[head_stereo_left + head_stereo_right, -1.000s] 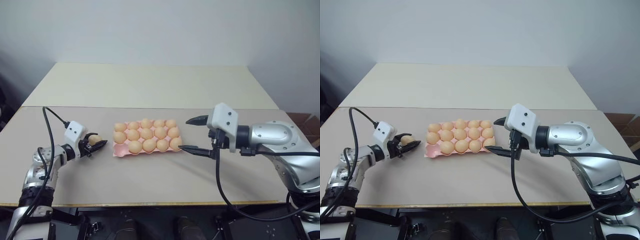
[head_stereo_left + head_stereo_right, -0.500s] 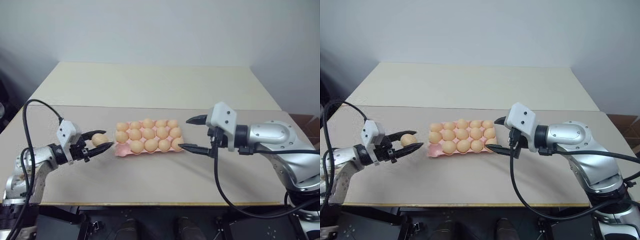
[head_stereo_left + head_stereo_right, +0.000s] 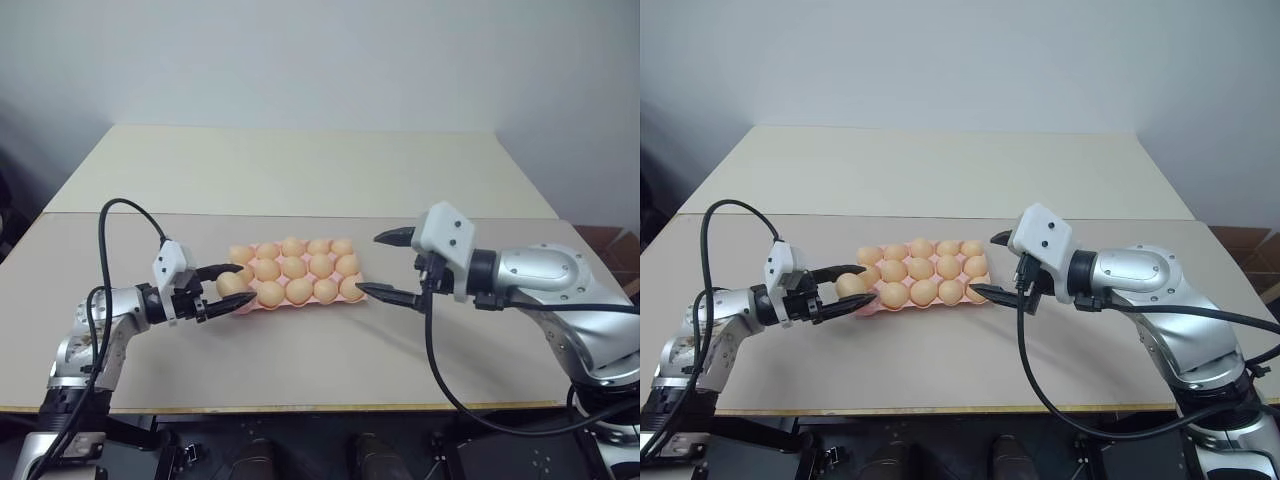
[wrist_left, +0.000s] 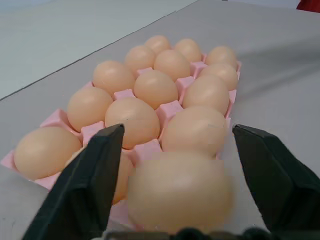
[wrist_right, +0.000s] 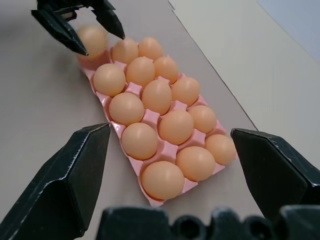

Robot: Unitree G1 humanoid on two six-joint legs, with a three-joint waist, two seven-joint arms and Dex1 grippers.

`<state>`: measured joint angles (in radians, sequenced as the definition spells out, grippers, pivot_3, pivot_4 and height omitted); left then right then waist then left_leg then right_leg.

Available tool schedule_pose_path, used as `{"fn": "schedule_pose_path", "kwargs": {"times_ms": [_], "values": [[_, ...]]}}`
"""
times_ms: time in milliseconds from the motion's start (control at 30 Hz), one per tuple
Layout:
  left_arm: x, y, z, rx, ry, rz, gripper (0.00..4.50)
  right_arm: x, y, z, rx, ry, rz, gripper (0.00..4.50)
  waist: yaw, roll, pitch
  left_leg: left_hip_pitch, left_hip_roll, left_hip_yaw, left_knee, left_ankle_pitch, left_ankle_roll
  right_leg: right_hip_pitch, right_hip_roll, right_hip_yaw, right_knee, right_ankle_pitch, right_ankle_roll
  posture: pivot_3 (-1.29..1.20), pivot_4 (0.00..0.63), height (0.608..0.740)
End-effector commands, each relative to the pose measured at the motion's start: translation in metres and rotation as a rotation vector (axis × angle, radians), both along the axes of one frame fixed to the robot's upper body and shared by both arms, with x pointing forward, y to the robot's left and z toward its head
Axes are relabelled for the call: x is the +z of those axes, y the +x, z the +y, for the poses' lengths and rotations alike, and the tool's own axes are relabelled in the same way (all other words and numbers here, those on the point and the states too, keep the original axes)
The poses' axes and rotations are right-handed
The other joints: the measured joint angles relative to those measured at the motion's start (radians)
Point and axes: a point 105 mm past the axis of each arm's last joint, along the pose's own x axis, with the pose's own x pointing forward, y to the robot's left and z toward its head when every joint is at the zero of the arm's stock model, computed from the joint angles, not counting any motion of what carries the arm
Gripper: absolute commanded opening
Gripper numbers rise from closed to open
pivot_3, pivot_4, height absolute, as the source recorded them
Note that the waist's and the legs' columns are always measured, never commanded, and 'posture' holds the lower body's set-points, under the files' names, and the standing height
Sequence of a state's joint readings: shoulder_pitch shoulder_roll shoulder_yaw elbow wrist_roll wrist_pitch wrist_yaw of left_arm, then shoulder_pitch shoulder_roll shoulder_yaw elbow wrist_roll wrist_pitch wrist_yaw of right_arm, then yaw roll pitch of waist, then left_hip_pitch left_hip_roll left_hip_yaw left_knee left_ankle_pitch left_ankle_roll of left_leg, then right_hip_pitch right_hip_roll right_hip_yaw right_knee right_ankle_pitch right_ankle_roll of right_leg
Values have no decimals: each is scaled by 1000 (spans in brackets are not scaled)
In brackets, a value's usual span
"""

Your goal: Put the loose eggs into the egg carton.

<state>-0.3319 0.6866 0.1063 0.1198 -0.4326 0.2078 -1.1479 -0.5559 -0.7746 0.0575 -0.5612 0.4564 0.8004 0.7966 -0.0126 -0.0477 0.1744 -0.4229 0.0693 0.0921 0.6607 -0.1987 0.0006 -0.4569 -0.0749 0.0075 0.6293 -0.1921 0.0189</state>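
A light orange-tan oval egg (image 4: 180, 192) is seen between the two black fingers of the left gripper (image 3: 244, 283), whose jaws are spread to either side of it rather than pressed onto the shell, so the egg is judged to have been let go, or to be at the point of release. Just beyond and beneath the fingertips lies the flat pink moulded egg carton (image 4: 169, 109), and the egg is placed over its corner cup nearest this claw, apparently the last free one, since the cups ahead of the claw are filled by matching tan eggs (image 5: 141, 141). The gripper is held nearly level and low over the beige table (image 3: 300, 360), presumably so that the egg drops only slightly. At the carton's far end from this claw, the right gripper (image 3: 369, 263) is held with its jaws wide apart and nothing between them, probably to stay clear.
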Motion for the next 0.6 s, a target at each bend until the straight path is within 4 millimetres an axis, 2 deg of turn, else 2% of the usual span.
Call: {"fn": "schedule_pose_path", "kwargs": {"times_ms": [33,167,333,500,600], "values": [[9,2,-5,-18,18,-75,4465,15,-4,0,2,23,-51,4500,0,0,0,0,0,0,0,0,0,0,0,0,0,0,0,0,150,740],[16,0,-3,-7,29,-118,4465,15,-5,0,3,20,-43,4500,-1,0,0,0,0,0,0,0,0,0,0,0,0,1,-1,0,150,740],[33,-13,3,-18,31,-157,4465,13,-6,-1,4,14,-39,4500,-2,0,0,0,0,0,0,0,0,0,0,0,0,1,-1,0,150,740],[51,-41,24,-10,91,-171,4465,11,-7,-8,-3,-9,-32,4500,-5,0,0,0,1,0,0,0,0,-1,0,0,0,0,0,0,150,740],[59,-56,42,17,160,-166,4465,10,-15,-19,16,-44,-11,4500,-1,0,0,0,1,0,0,0,0,-1,0,0,0,-4,-3,0,150,740]]}}
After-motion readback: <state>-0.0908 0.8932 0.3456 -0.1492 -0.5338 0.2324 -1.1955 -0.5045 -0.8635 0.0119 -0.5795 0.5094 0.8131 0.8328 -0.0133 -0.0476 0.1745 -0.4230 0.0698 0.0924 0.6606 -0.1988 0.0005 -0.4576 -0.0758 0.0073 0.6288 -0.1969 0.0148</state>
